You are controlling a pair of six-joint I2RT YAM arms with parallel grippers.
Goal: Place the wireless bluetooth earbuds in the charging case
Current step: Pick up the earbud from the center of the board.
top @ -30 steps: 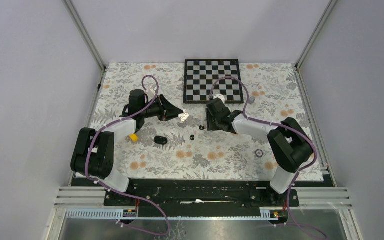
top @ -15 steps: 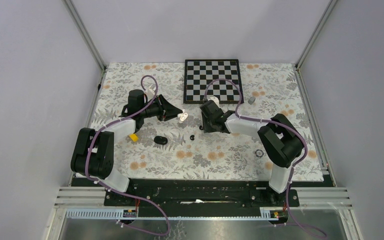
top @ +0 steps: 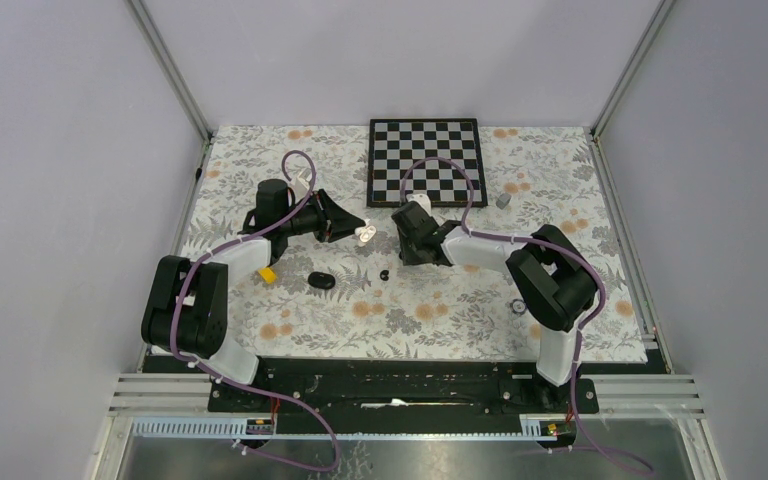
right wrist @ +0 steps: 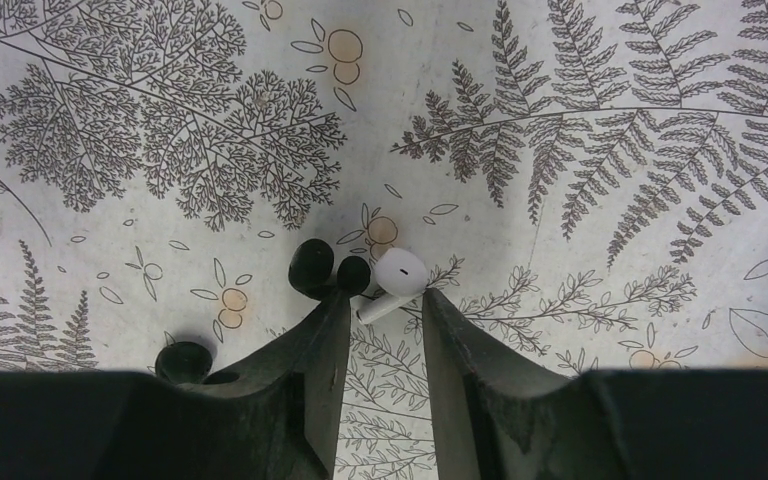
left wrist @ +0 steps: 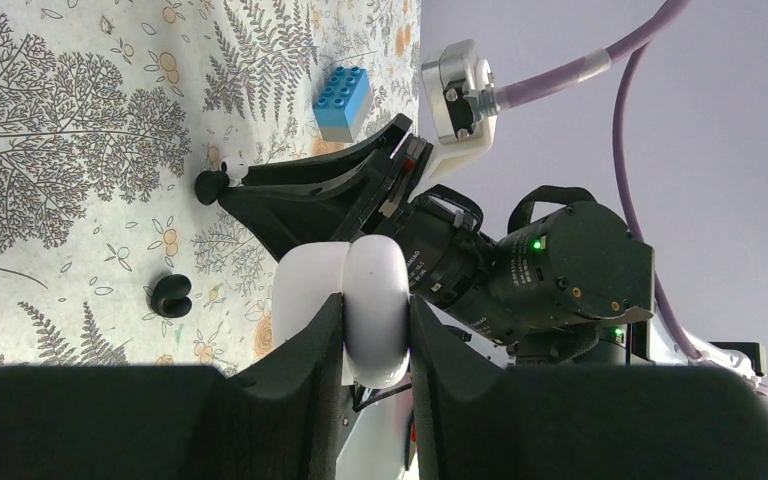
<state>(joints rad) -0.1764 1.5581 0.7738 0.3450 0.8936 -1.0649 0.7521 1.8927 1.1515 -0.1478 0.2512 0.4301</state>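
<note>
Bench cover: off-white, grey fern-and-leaf print, scattered orange blossoms.
Chessboard at far edge: black-and-white checks, thin black border.
Charging case: glossy white.
White earbud: plain white.
Black earbud and second black earbud: solid black.
Brick: light blue.
Block toward left edge: yellow.
Oval pod: black.
Ring toward right edge: dark.
Left arm and right arm: black joints, white links.
Cables: purple.
Left tool and right tool: matte black.
Status LED: green.
</note>
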